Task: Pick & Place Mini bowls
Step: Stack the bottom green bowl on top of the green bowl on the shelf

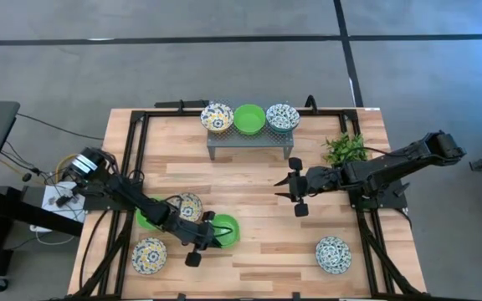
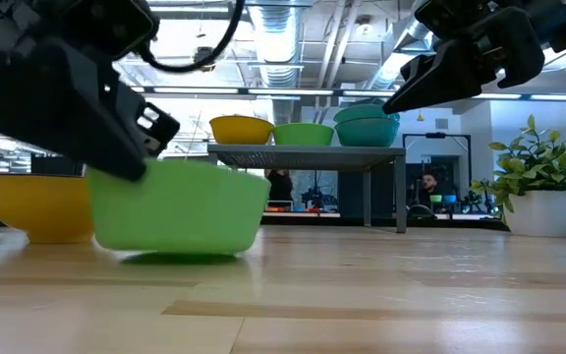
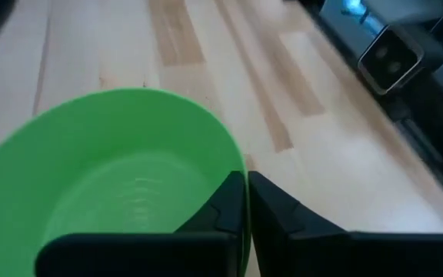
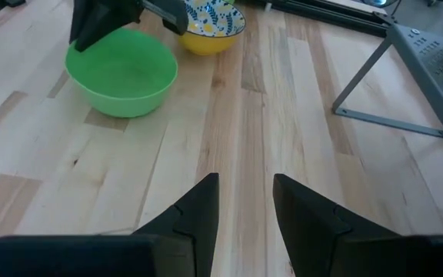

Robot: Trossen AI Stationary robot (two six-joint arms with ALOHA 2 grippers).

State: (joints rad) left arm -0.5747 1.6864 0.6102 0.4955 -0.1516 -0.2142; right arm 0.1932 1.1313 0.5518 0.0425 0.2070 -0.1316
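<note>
My left gripper (image 1: 208, 237) is shut on a plain green mini bowl (image 1: 226, 229) near the table's near-left part. Beside it sit a yellow-toned patterned bowl (image 1: 190, 205), a green bowl (image 1: 146, 219) partly under the left arm, and a patterned bowl (image 1: 149, 255). Another patterned bowl (image 1: 333, 254) rests near the near-right corner. Four bowls, including a green one (image 1: 249, 118), stand on the grey rack (image 1: 249, 140). My right gripper (image 1: 289, 194) hangs open above bare table at mid-right, touching nothing. My left gripper pinches the green bowl's rim (image 3: 240, 168), one finger (image 3: 223, 209) inside the bowl and the other (image 3: 283, 219) outside. It comes slanting down from the table's left. The bowl (image 2: 180, 211) sits upright with its base at the table surface; whether it is lifted clear I cannot tell.
A small potted plant (image 1: 345, 149) stands at the far right, close to the right arm. The rack's legs (image 4: 364, 85) stand on the far middle of the table. Bare wood (image 1: 266, 242) lies between the held bowl and the near-right bowl.
</note>
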